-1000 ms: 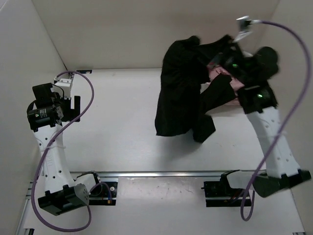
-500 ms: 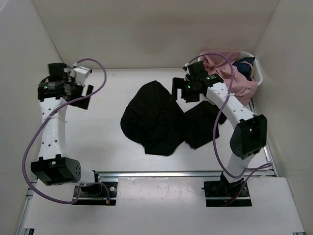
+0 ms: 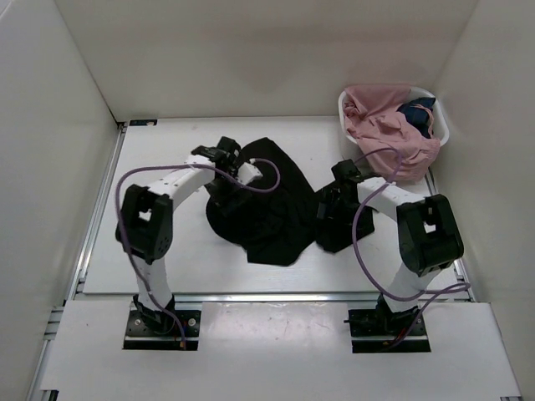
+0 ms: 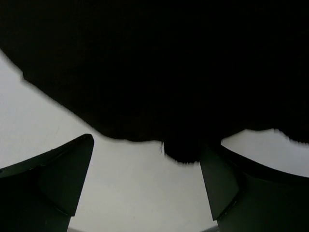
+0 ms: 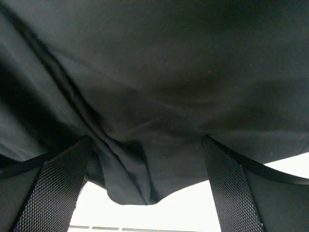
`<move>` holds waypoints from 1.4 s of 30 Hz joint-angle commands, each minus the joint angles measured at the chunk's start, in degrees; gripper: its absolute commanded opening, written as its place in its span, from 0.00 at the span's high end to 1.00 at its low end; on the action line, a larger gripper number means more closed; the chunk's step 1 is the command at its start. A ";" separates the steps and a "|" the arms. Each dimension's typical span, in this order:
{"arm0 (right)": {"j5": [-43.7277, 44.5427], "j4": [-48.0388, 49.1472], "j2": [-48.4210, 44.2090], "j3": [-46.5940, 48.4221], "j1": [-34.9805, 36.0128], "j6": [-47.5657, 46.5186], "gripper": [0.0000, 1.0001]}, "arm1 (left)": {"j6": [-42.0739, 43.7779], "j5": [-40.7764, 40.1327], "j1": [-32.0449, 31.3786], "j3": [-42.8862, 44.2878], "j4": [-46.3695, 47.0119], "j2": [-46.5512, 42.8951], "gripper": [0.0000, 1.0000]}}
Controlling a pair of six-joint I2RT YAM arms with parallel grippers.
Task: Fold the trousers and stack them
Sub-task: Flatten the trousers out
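Note:
The black trousers (image 3: 269, 203) lie in a crumpled heap in the middle of the white table. My left gripper (image 3: 224, 189) is low at their left edge. In the left wrist view it (image 4: 147, 145) is open, with the fabric's edge (image 4: 159, 72) just ahead and a small fold by the right finger (image 4: 222, 183). My right gripper (image 3: 328, 210) is at the heap's right part. In the right wrist view it (image 5: 147, 140) is open, and a loose fold of the trousers (image 5: 145, 164) hangs between its mesh pads (image 5: 58, 186), not pinched.
A white basket (image 3: 441, 125) stands at the back right corner, holding a pink garment (image 3: 380, 129) and a small dark blue garment (image 3: 418, 113). White walls enclose the table on the left, back and right. A metal rail (image 3: 267, 296) runs along the near edge.
The trousers, hanging from the raised right gripper a second ago, now lie on the table. The right gripper has let go and come down beside them. The left arm swung in from the far left.

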 commanded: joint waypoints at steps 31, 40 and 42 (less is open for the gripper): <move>7.69 -3.54 3.13 34.53 14.00 -2.37 0.01 | 4.07 7.87 -21.60 -3.43 -6.79 -30.93 0.00; -1.44 4.46 -6.83 6.82 19.67 6.36 0.01 | -1.12 0.39 0.63 -11.77 11.49 -21.64 0.00; -3.55 6.83 -6.83 4.27 22.23 7.94 0.01 | -4.90 0.39 6.32 -7.57 12.90 -13.32 0.00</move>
